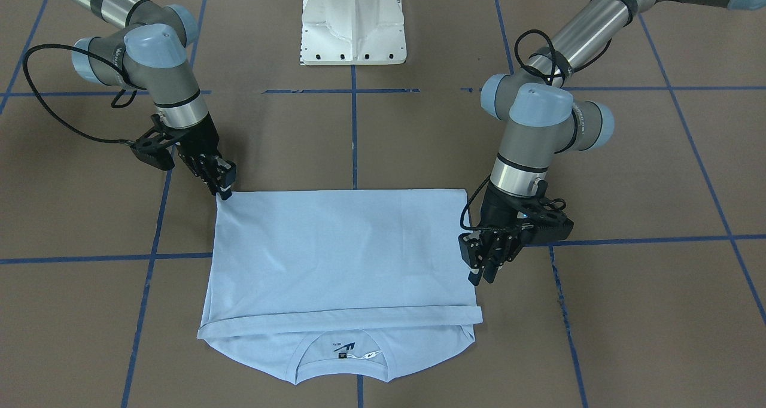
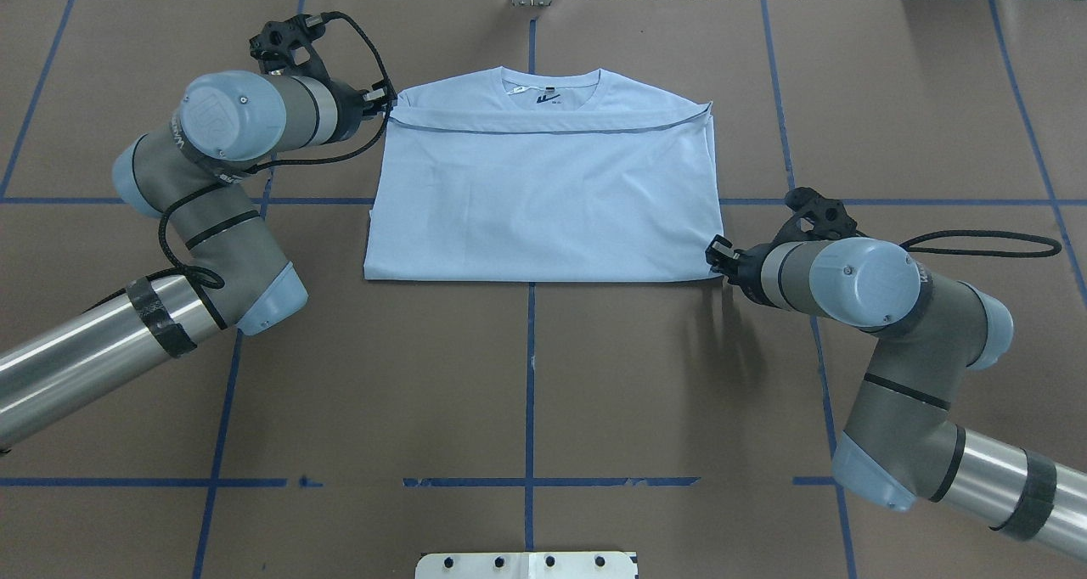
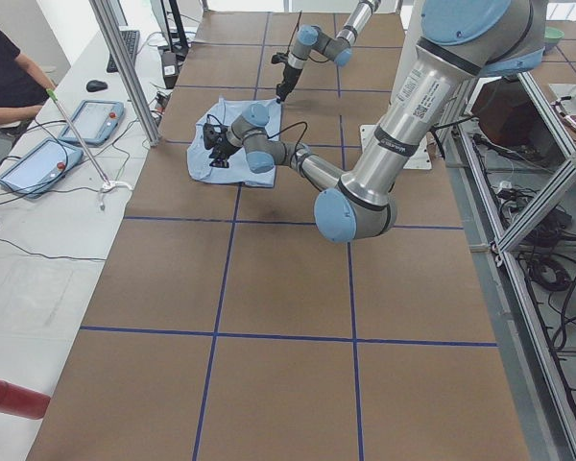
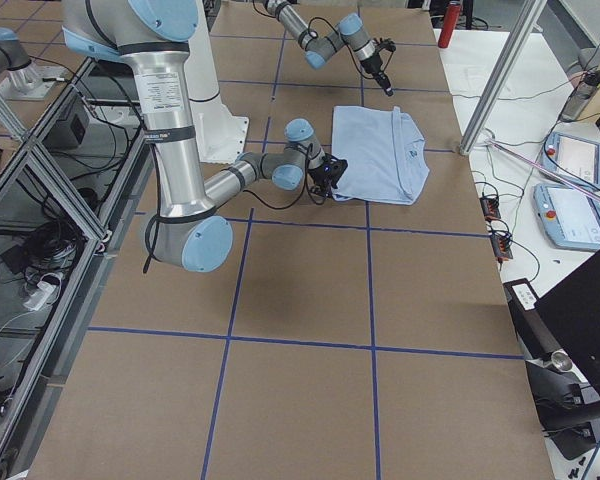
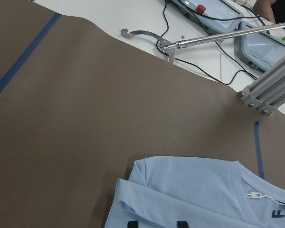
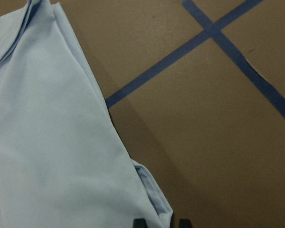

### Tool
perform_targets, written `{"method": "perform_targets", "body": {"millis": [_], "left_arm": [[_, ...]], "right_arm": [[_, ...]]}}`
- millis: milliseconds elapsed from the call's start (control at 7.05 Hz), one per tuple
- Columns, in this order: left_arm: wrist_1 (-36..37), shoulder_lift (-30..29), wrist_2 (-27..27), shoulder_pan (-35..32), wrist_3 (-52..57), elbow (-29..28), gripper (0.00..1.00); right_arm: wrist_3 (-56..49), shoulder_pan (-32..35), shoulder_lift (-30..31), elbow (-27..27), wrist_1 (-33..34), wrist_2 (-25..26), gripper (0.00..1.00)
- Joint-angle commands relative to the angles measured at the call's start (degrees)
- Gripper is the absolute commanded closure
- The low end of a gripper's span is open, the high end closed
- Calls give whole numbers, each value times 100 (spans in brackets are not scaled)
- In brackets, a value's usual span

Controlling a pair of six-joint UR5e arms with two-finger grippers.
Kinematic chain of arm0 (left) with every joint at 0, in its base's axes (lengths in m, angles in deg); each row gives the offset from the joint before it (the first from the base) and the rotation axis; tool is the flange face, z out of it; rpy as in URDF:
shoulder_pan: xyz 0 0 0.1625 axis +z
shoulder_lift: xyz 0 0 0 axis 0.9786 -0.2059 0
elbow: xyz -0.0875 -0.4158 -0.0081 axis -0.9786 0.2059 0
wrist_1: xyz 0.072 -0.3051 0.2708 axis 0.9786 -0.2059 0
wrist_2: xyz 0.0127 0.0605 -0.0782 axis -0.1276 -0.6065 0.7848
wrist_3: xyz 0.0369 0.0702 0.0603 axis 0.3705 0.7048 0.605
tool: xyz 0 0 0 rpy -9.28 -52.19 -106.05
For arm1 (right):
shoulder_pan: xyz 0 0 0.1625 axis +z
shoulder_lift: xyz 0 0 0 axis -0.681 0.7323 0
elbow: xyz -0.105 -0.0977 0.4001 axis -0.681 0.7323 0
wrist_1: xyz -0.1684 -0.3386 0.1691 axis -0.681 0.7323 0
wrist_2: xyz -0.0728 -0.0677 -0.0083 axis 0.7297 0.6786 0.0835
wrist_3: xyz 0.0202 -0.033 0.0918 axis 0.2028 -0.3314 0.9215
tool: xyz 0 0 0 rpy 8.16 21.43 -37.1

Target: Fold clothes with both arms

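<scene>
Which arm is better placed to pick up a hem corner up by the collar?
Left. The left gripper sits right at the hem corner of the T-shirt beside the collar; the right gripper is at the folded edge's corner, away from the collar.

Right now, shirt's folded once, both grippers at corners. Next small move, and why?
Probably shut the right gripper on the near fold corner of the T-shirt: in its wrist view the fingertips stand apart with that corner between them. The left gripper, also open, sits at the far hem corner.
</scene>
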Motion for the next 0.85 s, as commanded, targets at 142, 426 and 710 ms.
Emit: {"method": "perform_targets", "body": {"millis": [142,426,710], "left_arm": [[0,8,0,-9,-6,1,62],[0,8,0,0,-6,10,63],[104,417,78,87,-233,848,63]], "right_arm": [[-9,4,378,-484,11,17,100],[235,-83,669,-854,11,-36,100],[736,-1088,2025,-2360,28,-89,100]]}}
